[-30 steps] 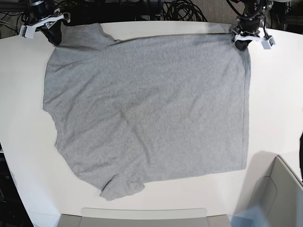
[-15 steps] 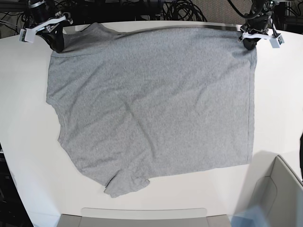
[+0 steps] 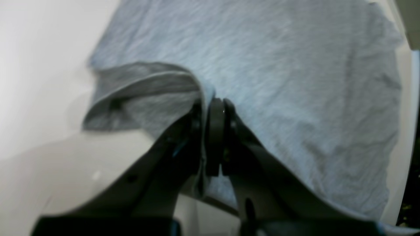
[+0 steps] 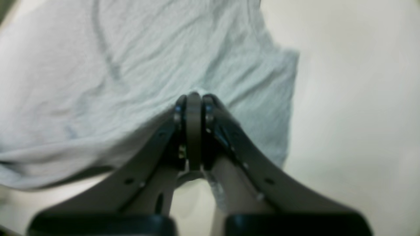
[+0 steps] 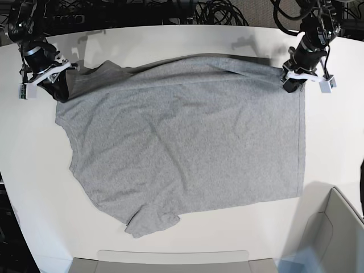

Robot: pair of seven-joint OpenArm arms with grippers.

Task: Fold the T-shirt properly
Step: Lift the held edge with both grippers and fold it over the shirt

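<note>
T-shirt (image 5: 182,142) lies flat on the desk (image 5: 341,142), far edge lifted.
Left end effector (image 5: 293,84) and right end effector (image 5: 57,85) each pinch a far corner; the shirt spreads toward the near side.

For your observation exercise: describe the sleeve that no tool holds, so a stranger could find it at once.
Start at the white table and the grey T-shirt spread on it. Follow the shirt to its near edge: the free sleeve juts out there, lying flat, unlike the far corners pinched by tools.

- A white tabletop (image 5: 170,40) carries the things.
- A grey T-shirt (image 5: 187,142) lies spread on it, its far edge raised off the surface.
</note>
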